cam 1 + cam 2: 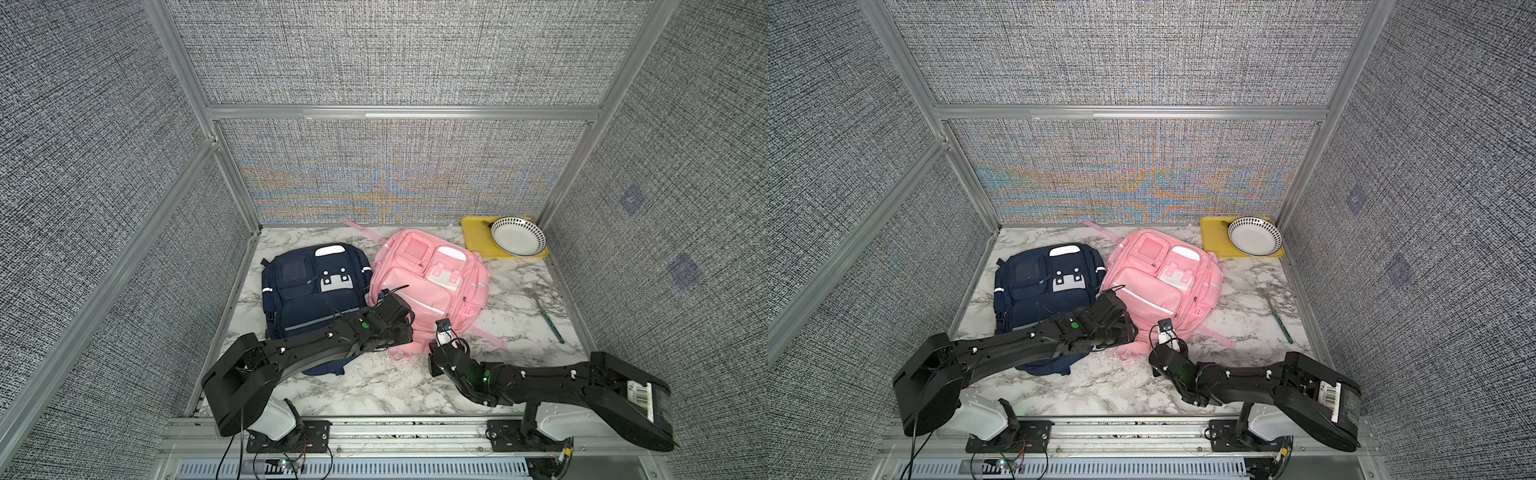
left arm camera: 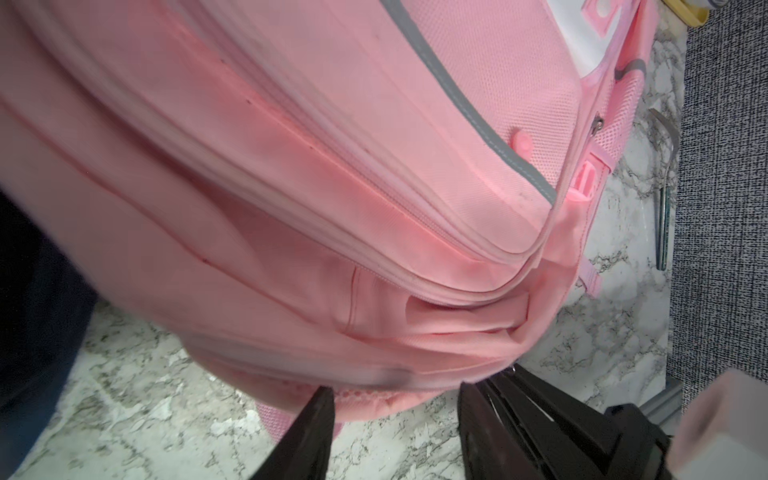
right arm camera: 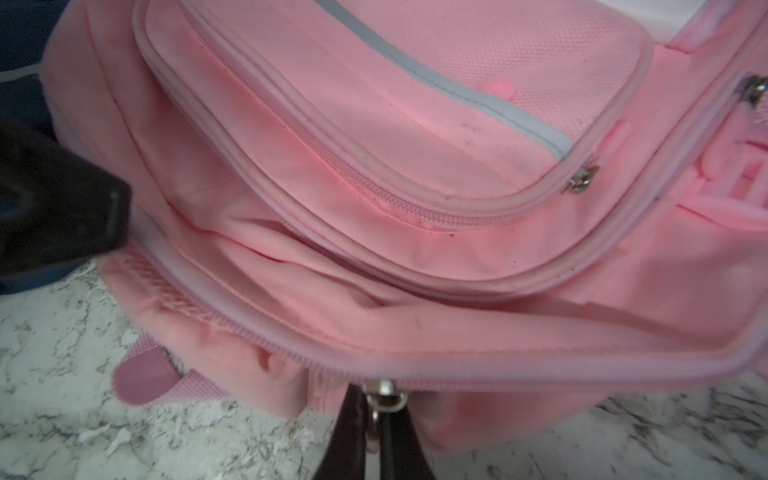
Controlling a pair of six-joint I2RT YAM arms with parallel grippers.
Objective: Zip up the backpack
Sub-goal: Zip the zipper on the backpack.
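Pink backpack (image 1: 428, 286) is lying face-up, long axis running near-to-far, open top pointing robot-side. Right gripper (image 3: 376, 419) is clamping the zipper pull (image 3: 384, 395) - left gripper (image 2: 395, 411) is sitting jaws-apart at the near edge.

Left arm (image 1: 316, 345) stretches low from the counter's (image 1: 353, 390) near-left corner toward the middle, wrist tipped down. Left gripper (image 2: 392, 419) has its jaws apart. Right arm (image 1: 540, 378) lies low along the near edge from the near-right corner, with the wrist angled toward the far edge. Right gripper (image 3: 376, 419) is pinched tight on the zipper pull (image 3: 382, 392). The two grippers are near each other.
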